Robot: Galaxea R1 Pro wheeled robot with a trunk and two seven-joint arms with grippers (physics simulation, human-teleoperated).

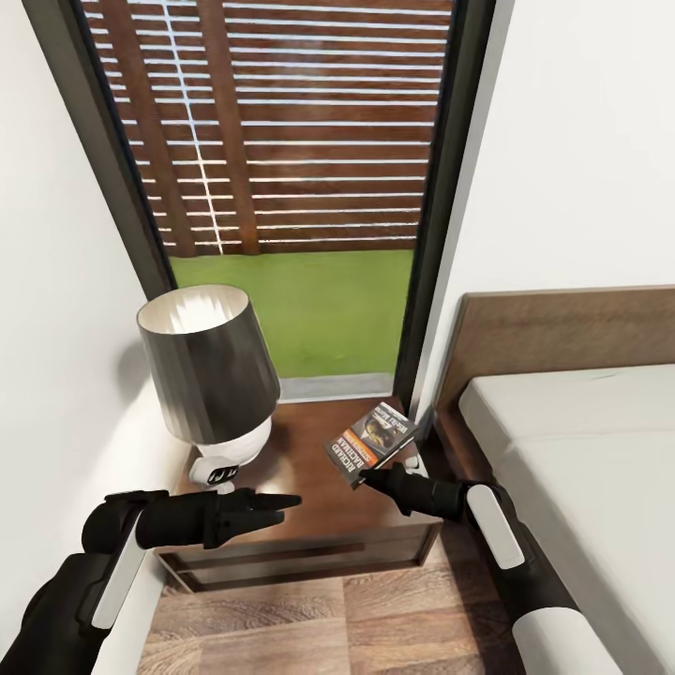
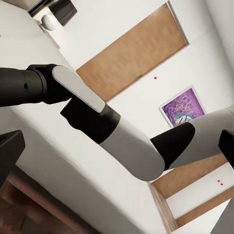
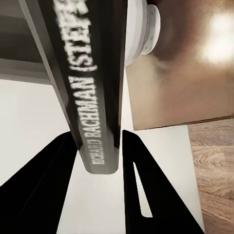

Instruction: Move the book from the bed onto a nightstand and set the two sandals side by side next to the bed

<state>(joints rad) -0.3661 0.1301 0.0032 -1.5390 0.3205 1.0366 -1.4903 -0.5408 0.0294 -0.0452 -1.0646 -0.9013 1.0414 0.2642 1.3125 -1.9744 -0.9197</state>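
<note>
Our right gripper (image 1: 364,477) is clamped on the book (image 1: 371,442), pinching its near lower edge; the right wrist view shows the two fingers (image 3: 141,185) tight on either side of the spine (image 3: 92,97). The book is tilted, cover up, over the right front part of the nightstand (image 1: 309,525); we cannot tell whether its far corner touches the wood.

Our left gripper (image 1: 281,504) hangs over the nightstand's left front, fingers pointing at the book, holding nothing. The tips are wide apart; the gripper is open.

The lamp (image 1: 211,375) takes the left rear of the top, its shade overhanging toward the middle. Bare wood remains in the centre and right, between the lamp base and the book.

Edges: wall (image 1: 56,328) tight on the nightstand's left, window frame (image 1: 441,234) behind, bed (image 1: 581,450) and headboard (image 1: 562,337) just beside its right edge with a narrow gap. Our right forearm sits in that gap along the bed's side. Wood floor (image 1: 328,619) is visible in front of the drawers.
</note>
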